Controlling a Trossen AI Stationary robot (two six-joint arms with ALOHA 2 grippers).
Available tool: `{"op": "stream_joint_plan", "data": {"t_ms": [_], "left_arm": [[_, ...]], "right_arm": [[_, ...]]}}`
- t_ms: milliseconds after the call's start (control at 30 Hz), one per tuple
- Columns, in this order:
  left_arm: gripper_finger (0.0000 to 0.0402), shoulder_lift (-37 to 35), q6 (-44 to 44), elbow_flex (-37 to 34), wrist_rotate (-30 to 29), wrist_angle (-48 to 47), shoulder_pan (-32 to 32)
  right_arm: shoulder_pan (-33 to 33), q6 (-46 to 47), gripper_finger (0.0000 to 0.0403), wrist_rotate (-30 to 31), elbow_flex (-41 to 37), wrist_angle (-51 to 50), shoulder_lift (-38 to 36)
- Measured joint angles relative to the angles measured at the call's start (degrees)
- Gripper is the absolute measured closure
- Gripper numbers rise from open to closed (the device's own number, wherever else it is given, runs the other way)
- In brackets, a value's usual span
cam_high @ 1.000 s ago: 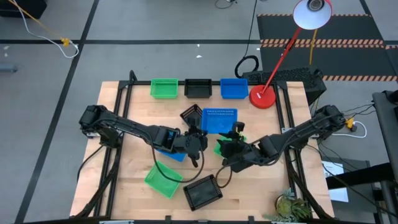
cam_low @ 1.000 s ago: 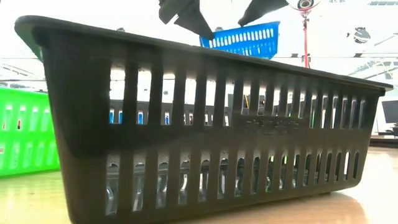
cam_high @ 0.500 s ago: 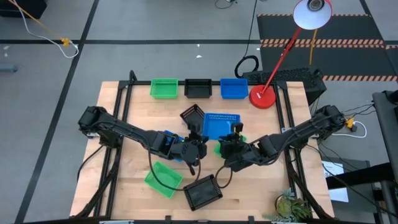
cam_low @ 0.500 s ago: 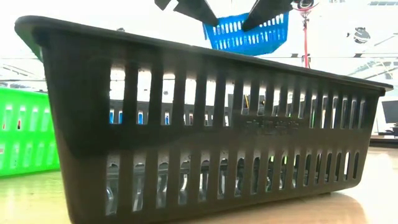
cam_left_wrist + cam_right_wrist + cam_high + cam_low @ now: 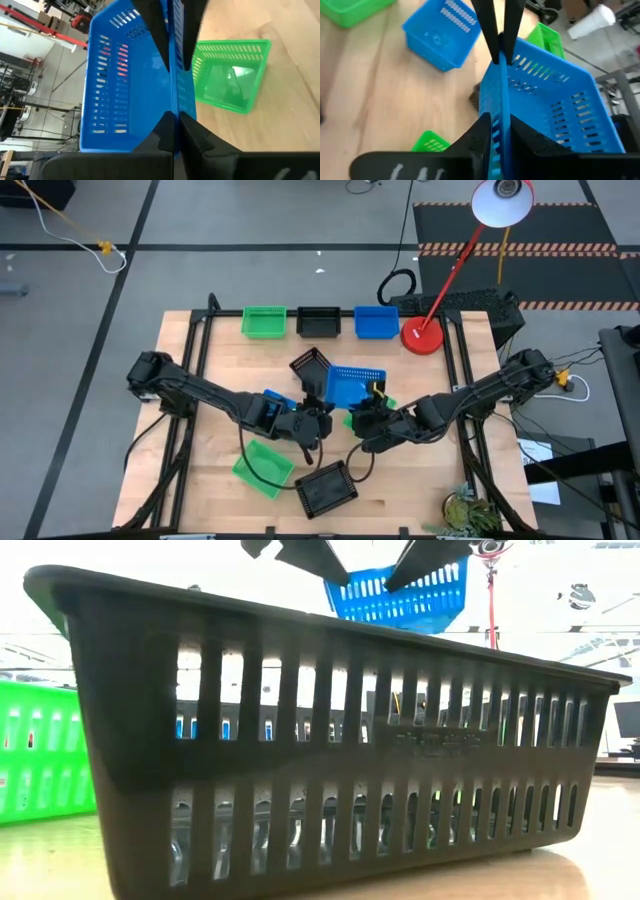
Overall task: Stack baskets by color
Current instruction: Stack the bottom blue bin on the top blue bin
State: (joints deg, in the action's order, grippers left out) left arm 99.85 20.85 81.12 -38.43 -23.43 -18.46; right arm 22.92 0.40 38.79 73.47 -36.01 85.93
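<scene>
While the left gripper [image 5: 314, 420] pinches and the right gripper [image 5: 366, 418], still part open, straddles one wall of the lifted blue basket [image 5: 352, 384] at mid-table, you should note its long axis runs crosswise between them, neither arm nearer.

A black basket [image 5: 330, 740] fills the foreground, blue basket [image 5: 400, 598] aloft behind.
</scene>
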Motion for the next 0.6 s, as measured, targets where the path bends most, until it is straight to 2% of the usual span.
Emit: {"op": "stream_joint_plan", "data": {"t_ms": [500, 600], "left_arm": [[0.0383, 1.1, 1.3, 0.0, 0.3, 1.3, 0.6], [0.039, 1.1, 1.3, 0.0, 0.3, 1.4, 0.7]], "right_arm": [[-1.4, 2.0, 0.0361, -1.6, 0.0, -2.2, 0.0], [-1.9, 2.6, 0.0372, -1.6, 0.0, -2.9, 0.0]]}}
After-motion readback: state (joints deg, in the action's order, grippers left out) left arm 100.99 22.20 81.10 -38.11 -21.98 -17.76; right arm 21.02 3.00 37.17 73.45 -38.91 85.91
